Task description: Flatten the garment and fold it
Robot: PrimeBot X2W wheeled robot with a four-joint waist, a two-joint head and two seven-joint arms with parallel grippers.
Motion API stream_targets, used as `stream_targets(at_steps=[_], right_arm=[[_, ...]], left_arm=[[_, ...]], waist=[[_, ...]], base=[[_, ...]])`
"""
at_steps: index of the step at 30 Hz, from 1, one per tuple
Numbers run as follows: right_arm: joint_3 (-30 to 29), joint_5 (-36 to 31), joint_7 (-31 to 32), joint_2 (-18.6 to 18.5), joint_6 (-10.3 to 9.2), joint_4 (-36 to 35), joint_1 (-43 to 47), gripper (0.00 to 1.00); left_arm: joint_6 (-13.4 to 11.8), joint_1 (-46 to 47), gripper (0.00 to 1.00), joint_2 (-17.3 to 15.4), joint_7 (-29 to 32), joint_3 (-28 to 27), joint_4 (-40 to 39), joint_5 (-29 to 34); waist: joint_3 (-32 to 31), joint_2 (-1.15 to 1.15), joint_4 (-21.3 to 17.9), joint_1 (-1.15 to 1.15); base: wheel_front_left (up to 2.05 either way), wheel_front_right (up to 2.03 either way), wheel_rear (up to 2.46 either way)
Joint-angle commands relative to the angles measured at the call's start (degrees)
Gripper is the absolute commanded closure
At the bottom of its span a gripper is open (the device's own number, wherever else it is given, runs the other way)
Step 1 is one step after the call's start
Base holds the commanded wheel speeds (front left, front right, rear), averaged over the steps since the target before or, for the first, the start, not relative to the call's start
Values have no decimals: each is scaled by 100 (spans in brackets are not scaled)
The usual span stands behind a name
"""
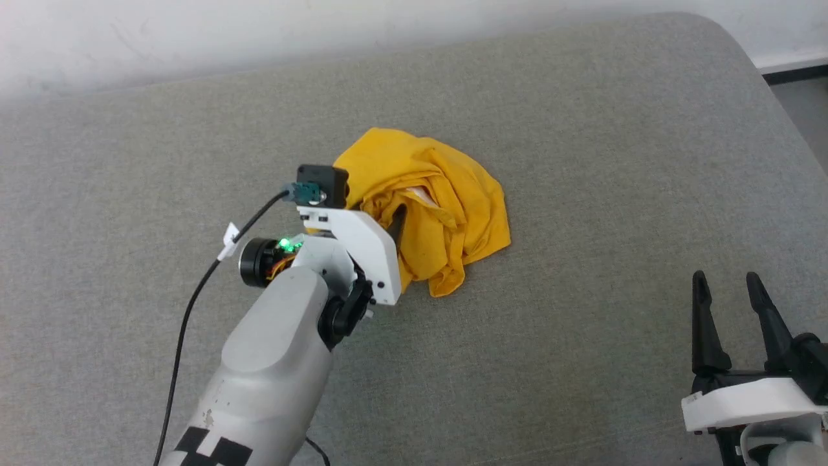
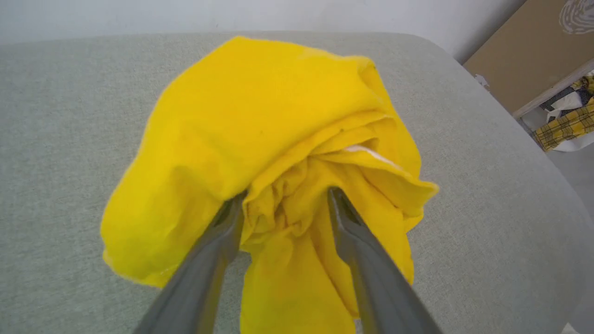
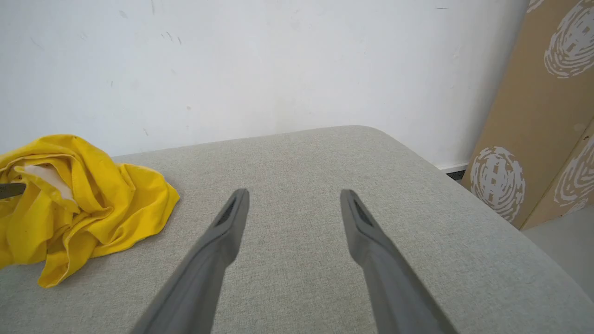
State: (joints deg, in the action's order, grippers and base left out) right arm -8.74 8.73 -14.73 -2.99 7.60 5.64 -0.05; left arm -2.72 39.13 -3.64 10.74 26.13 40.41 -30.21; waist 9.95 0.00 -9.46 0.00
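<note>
Yellow T-shirt (image 1: 453,194) lies crumpled, nothing flattened yet. Left hand (image 2: 285,195), spread open, straddles its folds; right hand (image 1: 725,278), at four o'clock, gapes empty.

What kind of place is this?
Probably an indoor test or storage room: a grey padded surface like a sofa seat, a marked white wall, and printed cardboard leaning beside it.

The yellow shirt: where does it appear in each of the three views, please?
Head view: shirt in the middle, crumpled on the grey cushion.
Left wrist view: shirt in the centre, between the open left tool's fingers.
Right wrist view: shirt at the left edge.
Shared landmark: the cushion's rounded far corner by the white wall.
</note>
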Motion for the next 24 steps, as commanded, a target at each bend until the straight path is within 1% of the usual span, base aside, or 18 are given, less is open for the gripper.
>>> stream_targets(at_steps=[1,6,9,12,15,19,22,24], right_arm=[[0,-5,-27,12,-11,7,-80,0],[-33,-42,-27,12,-11,-4,19,0],[-31,-65,-27,12,-11,-18,65,0],[-61,-87,-27,12,-11,-57,111,0],[-162,-147,-27,12,-11,-126,140,0],[-228,-167,-27,12,-11,-177,180,0],[-252,-177,-27,12,-11,-198,218,0],[-256,-174,-27,12,-11,-209,239,0]], left_arm=[[58,110,0,34,-116,-12,-38,-90],[137,59,0,54,-488,-14,-453,-230],[76,-165,0,-39,-825,-108,-919,-229],[-97,-549,0,-267,-1308,-236,-1513,-108],[-324,-1079,0,-477,-1785,-498,-2056,-101],[-358,-1827,0,-775,-2372,-707,-2801,10],[-515,-2427,0,-869,-2552,-1010,-3366,239],[-659,-2830,0,-812,-2568,-1355,-3835,521]], waist=[[-74,0,51,0],[-214,0,175,0],[-270,0,220,0],[-308,0,280,0],[-340,0,326,0],[-417,0,374,0],[-475,0,423,0],[-504,0,456,0]], base=[[0,0,0],[0,0,0],[0,0,0],[0,0,0],[0,0,0],[0,0,0],[0,0,0],[0,0,0]])
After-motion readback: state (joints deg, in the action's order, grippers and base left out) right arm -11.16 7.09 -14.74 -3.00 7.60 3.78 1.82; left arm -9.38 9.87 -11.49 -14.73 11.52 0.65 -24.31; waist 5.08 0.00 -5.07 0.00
